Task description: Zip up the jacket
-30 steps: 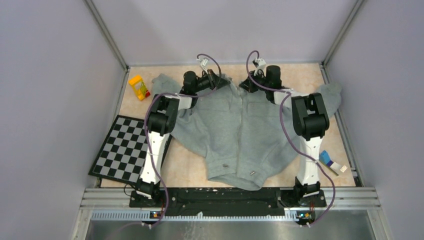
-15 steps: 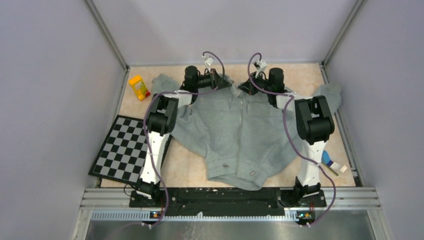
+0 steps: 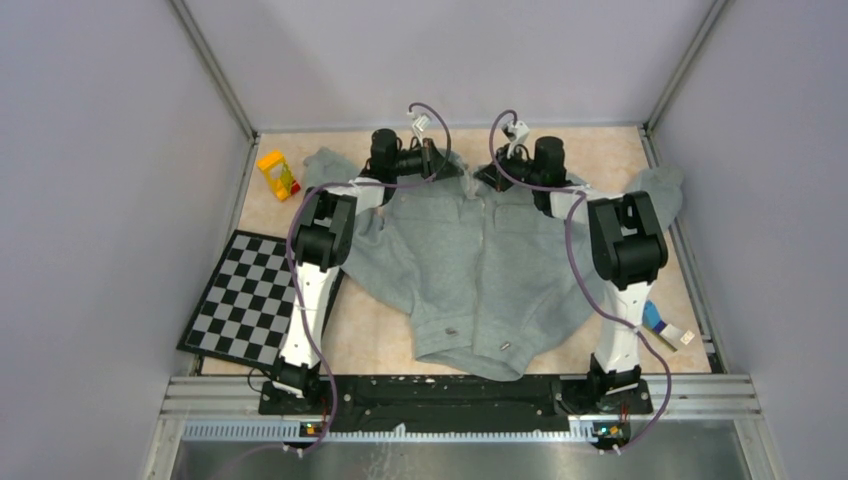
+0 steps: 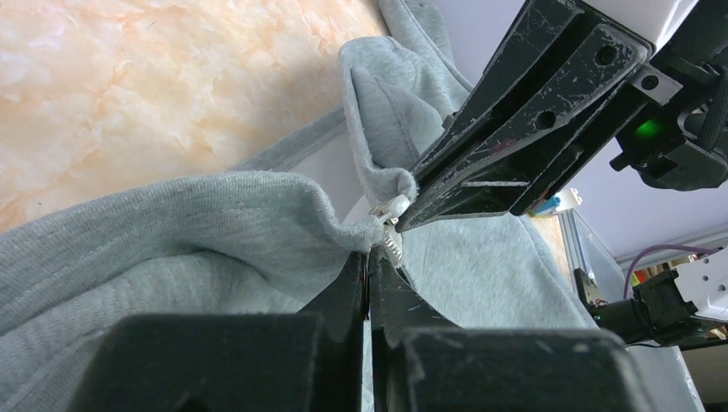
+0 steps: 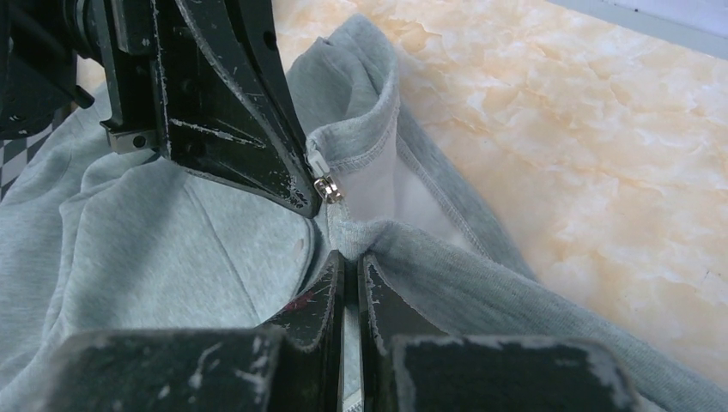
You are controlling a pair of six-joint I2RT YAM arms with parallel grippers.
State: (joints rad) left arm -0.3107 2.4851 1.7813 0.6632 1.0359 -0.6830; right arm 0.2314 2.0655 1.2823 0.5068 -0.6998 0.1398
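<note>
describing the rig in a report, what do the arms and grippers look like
The left arm and right arm have white lower links and black joint housings, each trailed by a looping purple cable. The left gripper and right gripper have flat black fingers, scuffed along the edges.

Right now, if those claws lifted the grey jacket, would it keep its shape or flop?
Probably flop: the jacket drapes in soft folds where the left claw and right claw pinch near its collar. It is large, so likely weighty for cloth; its spread sleeves would probably trail.
</note>
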